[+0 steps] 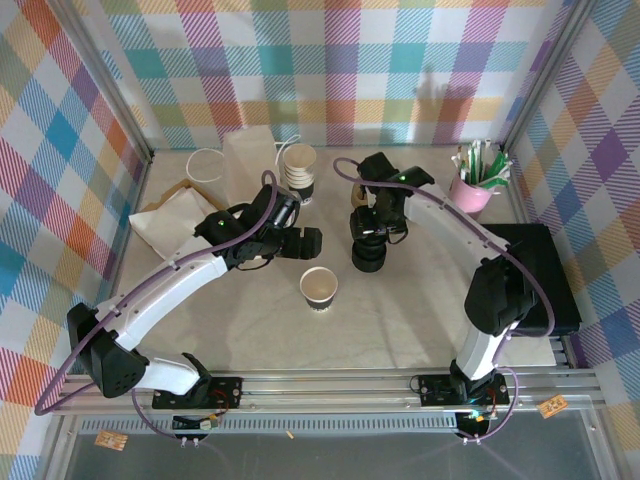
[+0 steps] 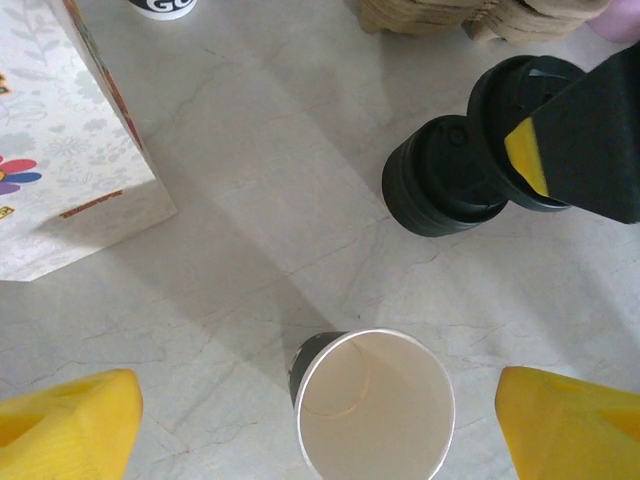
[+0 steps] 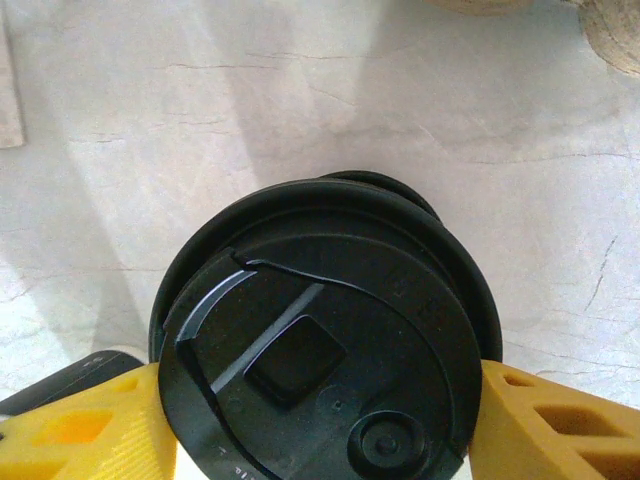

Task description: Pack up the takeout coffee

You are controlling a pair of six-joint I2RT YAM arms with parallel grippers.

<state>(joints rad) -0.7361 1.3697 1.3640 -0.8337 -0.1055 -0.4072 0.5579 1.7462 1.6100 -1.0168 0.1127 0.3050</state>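
The cup (image 1: 319, 287) is lidless; right tool (image 1: 378, 222) grasps 1 lid (image 3: 320, 340) beyond the cup; left tool (image 1: 308, 241) released near it; capping, bagging remain.

Pale marbled table (image 1: 400, 325) with open paper cup (image 1: 319, 287), black lid stack (image 1: 368, 257), cup stack (image 1: 299, 168), white bag (image 1: 250, 160)

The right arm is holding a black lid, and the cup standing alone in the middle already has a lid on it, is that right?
Not quite. The right end effector does hold a black lid, but the lone cup has no lid on it: it stands open, and the left wrist view looks straight down into its empty inside.
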